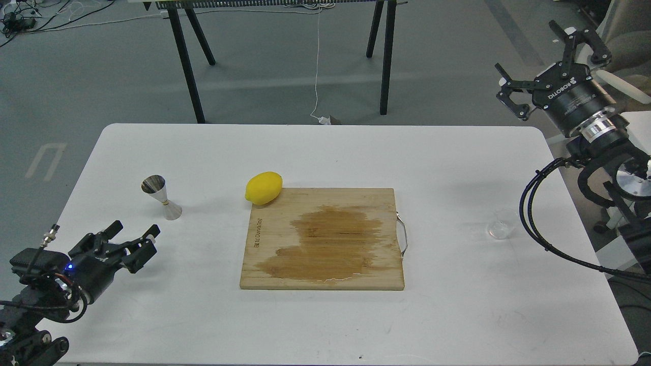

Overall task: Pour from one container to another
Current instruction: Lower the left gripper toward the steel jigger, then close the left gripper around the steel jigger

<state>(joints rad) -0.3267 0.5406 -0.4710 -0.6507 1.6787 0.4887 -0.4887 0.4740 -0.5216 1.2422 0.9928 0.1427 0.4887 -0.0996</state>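
Observation:
The steel hourglass jigger (pixel 161 197) stands upright on the left part of the white table (pixel 325 152). A tiny clear glass cup (pixel 498 230), barely visible, stands near the table's right edge. My left gripper (pixel 133 235) is open and empty, low over the table's front left, a little below the jigger and apart from it. My right gripper (pixel 531 51) is open and empty, held high beyond the table's back right corner, far above the glass cup.
A wooden cutting board (pixel 322 239) with a dark wet stain and a metal handle lies mid-table. A yellow lemon (pixel 263 188) rests at its back left corner. Black cables (pixel 539 223) loop from my right arm close to the glass cup.

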